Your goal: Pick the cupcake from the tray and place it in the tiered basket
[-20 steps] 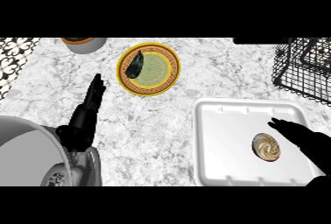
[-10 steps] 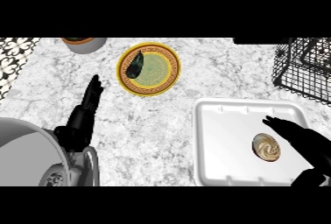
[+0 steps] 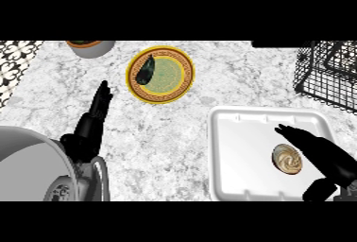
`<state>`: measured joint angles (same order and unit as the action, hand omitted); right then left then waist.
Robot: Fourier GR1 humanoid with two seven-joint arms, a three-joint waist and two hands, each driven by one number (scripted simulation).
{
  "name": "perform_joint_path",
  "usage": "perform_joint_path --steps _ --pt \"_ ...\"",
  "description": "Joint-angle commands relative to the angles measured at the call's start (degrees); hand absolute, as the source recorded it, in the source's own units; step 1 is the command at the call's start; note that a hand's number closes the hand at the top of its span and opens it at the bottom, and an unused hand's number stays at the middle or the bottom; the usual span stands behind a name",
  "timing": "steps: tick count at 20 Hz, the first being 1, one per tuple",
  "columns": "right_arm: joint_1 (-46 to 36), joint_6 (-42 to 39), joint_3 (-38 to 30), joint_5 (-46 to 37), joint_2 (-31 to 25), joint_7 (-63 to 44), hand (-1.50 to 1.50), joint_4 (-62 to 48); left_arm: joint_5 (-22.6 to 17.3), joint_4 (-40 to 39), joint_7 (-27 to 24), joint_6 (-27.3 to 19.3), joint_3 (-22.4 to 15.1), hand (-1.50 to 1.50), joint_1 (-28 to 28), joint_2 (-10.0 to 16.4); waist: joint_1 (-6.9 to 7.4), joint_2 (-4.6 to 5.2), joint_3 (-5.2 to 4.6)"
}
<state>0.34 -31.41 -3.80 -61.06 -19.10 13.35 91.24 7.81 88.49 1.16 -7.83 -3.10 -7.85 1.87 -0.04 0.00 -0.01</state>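
A cupcake point(image 3: 286, 159) with swirled tan frosting sits in the white tray point(image 3: 241, 151) at the lower right. My right hand point(image 3: 322, 154) hovers over the tray just right of the cupcake, fingers straight and pointing up-left, thumb low at the tray's bottom edge. It holds nothing. The black wire tiered basket point(image 3: 327, 71) stands at the upper right, cut off by the view's edge. My left hand point(image 3: 92, 123) rests at the left with straight fingers pointing up.
A yellow-rimmed plate point(image 3: 162, 74) with a dark mussel-like item point(image 3: 146, 71) lies at top centre. A grey bowl point(image 3: 90, 46) shows at the top left. A patterned black and white strip runs along the left edge.
My right hand has slid left over the tray, closing in on the cupcake. The left hand has not moved.
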Motion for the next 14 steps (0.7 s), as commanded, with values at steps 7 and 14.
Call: perform_joint_path --steps 7,14 --pt "-0.7 3.0 0.0 0.7 3.6 -0.5 -1.50 -2.9 2.7 5.6 4.5 -1.2 -1.5 0.00 2.1 -0.6 0.09 -0.05 0.02" --pt "-1.6 20.5 -0.7 -3.9 1.1 8.2 1.50 -11.4 2.5 -0.7 0.9 -1.2 -0.7 0.00 -1.2 -1.0 -0.02 0.04 0.03"
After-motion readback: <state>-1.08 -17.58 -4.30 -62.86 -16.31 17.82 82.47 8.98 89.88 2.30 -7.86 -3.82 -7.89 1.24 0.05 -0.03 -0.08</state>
